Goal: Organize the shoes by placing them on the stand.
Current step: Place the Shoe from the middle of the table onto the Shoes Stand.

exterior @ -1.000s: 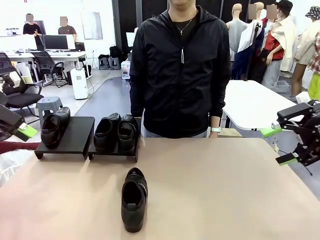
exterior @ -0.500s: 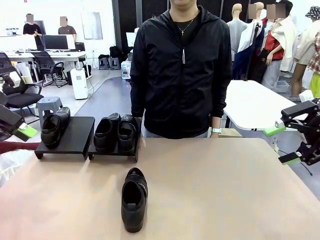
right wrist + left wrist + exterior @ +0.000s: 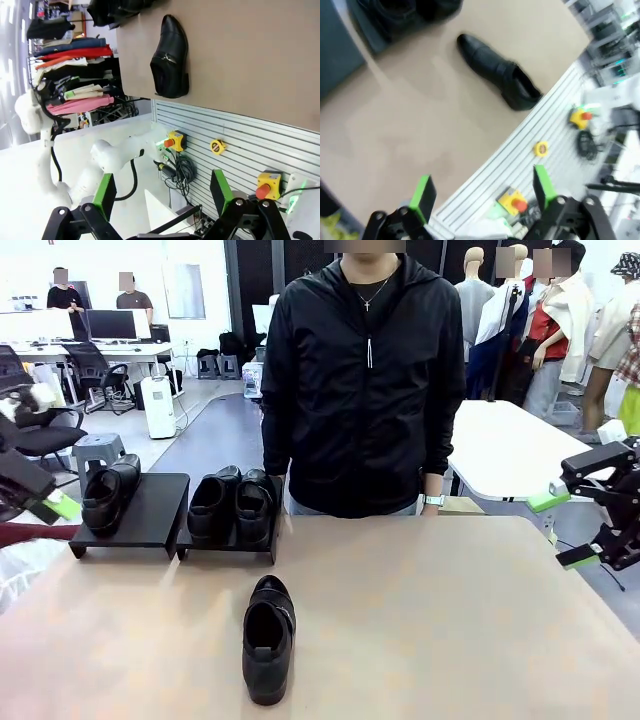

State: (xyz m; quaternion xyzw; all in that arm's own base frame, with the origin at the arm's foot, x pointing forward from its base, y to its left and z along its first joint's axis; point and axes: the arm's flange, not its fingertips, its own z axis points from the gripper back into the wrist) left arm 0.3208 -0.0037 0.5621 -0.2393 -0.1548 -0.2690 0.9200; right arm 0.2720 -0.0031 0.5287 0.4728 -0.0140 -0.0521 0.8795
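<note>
One shoe (image 3: 268, 638) lies alone on the tan worktop (image 3: 430, 620), near the robot's edge and a little left of centre, heel towards the robot and toe towards the stand. The other three shoes already sit on the stand: a pair (image 3: 232, 504) side by side fills the right section (image 3: 226, 540), while a single shoe (image 3: 108, 495) occupies the left half of the left section (image 3: 150, 510), so the free spot is the bare right half of that section. A person in a black jacket (image 3: 362, 380) stands at the far side, just behind the stand, hands down.

The left end effector (image 3: 45, 502) hangs at the left edge of the front view, beside the stand, its green pads spread wide and holding nothing; its wrist view shows the lone shoe (image 3: 497, 71) well ahead of its pads. The right end effector (image 3: 572, 530) waits at the right edge, above the worktop's far right side, equally wide open and empty, with the lone shoe (image 3: 170, 55) far off in its own view.

The step in hand looks to be fetching the last shoe. The left arm seems better placed, as the free spot is on its side. A grip across the shoe's middle, at the opening, should hold the glossy leather without slipping. The shoe should be lifted clear of the stand's front edge and set parallel to its neighbour, without nudging it.
</note>
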